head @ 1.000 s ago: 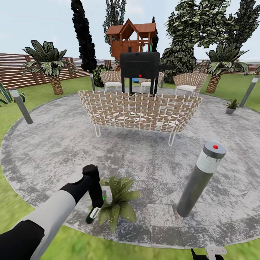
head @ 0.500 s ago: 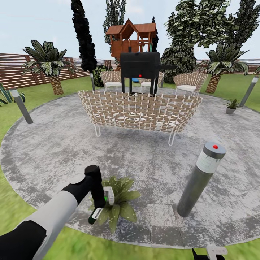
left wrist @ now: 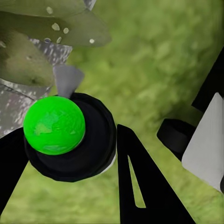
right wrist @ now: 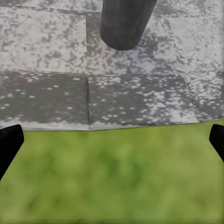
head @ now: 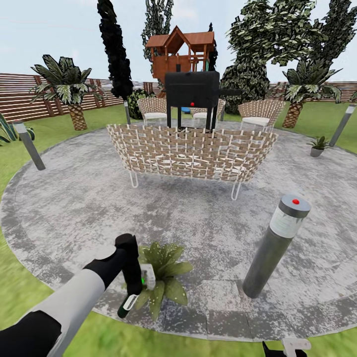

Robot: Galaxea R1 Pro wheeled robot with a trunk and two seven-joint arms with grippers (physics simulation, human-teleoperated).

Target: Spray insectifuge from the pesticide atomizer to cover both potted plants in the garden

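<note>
My left gripper [head: 135, 286] is shut on the pesticide atomizer [head: 127, 304], a slim dark green bottle with a white label, held tilted with its pale trigger head against the near potted plant [head: 166, 277]. That plant is a low green rosette at the patio's front edge. In the left wrist view the atomizer [left wrist: 70, 140] appears end-on as a dark round body with a bright green spot, between my black fingers [left wrist: 140, 186], and the plant's leaves [left wrist: 42, 28] are close by. A second potted plant [head: 317, 145] stands far right on the patio. My right gripper [right wrist: 112, 140] is open over the lawn's edge.
A grey bollard lamp [head: 275, 248] stands right of the near plant, its base [right wrist: 126, 21] just ahead of my right gripper. A wicker sofa [head: 191, 153] and black grill [head: 192, 94] occupy the patio's middle. Another bollard [head: 29, 144] is at left, with lawn around the paving.
My left gripper has dropped slightly with the atomizer, bringing the bottle lower beside the near plant. The right arm and the camera have stayed put.
</note>
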